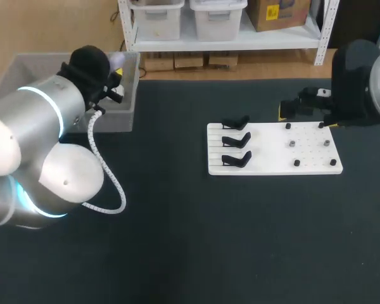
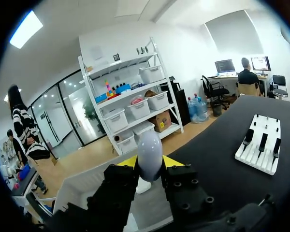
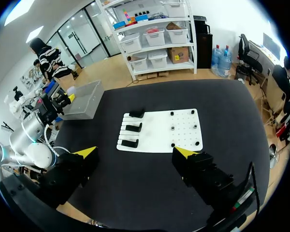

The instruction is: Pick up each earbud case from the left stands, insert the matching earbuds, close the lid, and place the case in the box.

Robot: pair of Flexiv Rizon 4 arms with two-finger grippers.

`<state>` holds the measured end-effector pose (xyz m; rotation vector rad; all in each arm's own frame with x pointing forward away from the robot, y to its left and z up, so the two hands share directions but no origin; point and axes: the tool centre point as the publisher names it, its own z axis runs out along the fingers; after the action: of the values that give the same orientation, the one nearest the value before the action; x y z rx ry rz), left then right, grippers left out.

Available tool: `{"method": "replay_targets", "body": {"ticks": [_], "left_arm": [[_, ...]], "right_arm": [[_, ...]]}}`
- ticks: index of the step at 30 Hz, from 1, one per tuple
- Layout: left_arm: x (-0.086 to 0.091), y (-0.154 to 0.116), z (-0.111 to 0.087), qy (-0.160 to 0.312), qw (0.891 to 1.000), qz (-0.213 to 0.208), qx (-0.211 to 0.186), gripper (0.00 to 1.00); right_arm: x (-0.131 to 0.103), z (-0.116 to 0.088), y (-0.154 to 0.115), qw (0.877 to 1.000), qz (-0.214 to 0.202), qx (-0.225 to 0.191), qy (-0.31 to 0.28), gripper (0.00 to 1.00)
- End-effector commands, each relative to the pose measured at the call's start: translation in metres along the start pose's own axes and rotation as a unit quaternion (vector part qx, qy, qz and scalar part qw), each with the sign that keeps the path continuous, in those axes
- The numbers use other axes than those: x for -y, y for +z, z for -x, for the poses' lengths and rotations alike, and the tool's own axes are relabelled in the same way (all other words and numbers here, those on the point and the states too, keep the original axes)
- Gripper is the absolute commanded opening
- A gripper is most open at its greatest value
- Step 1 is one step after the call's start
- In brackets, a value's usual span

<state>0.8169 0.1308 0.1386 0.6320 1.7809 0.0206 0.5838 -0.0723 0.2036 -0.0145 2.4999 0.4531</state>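
The left gripper [image 2: 150, 162] is clamped on a white case [image 2: 150, 146]: its two yellow-tipped fingers [image 2: 127, 161] press the rounded shell from both sides, and the case stands upright between them. Right under the fingers lies the grey box [image 2: 73, 187], with its pale floor showing beneath the case. From above, the left gripper [image 1: 113, 77] hangs over the box [image 1: 128, 104], which sits at the desk's [image 1: 196, 253] far left corner.

The right gripper [image 3: 135, 152] is spread wide, its fingers well apart with nothing between them. It hangs over the far edge of a white board [image 1: 269, 166], near the board's far right corner, and the right gripper [image 1: 297, 106] touches nothing.

The board [image 3: 157, 126] lies flat on the right half of the desk, well apart from the box. Three black stands [image 1: 236, 140] sit in a row along its left edge, one behind the other. Small pegs [image 1: 292, 144] dot the board's right part in two short rows.
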Motion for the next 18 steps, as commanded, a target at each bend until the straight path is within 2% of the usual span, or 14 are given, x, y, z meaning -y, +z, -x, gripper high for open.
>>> {"method": "replay_targets", "body": {"ticks": [1, 6, 7, 8, 9, 18], "left_arm": [[-0.004, -0.013, -0.006, -0.001, 1.000, 0.001, 0.028, 0.00], [-0.007, -0.025, -0.011, -0.009, 1.000, 0.016, 0.024, 0.00], [-0.007, -0.028, -0.011, -0.012, 1.000, 0.019, 0.022, 0.08], [-0.008, -0.030, -0.011, -0.012, 0.999, 0.019, 0.024, 0.75], [-0.009, -0.032, -0.010, -0.013, 0.999, 0.021, 0.024, 1.00], [-0.010, -0.045, 0.005, -0.012, 0.999, 0.025, 0.044, 1.00]], "right_arm": [[0.000, -0.001, 0.001, 1.000, 0.000, 0.002, 0.000, 1.00], [0.000, -0.001, 0.001, 1.000, 0.000, 0.002, 0.000, 1.00], [0.000, -0.001, 0.001, 1.000, 0.000, 0.002, 0.000, 1.00], [0.000, -0.001, 0.001, 1.000, 0.000, 0.002, 0.000, 1.00], [0.000, -0.001, 0.001, 1.000, 0.000, 0.002, 0.000, 1.00], [0.000, -0.001, 0.001, 1.000, 0.000, 0.002, 0.000, 1.00]]}}
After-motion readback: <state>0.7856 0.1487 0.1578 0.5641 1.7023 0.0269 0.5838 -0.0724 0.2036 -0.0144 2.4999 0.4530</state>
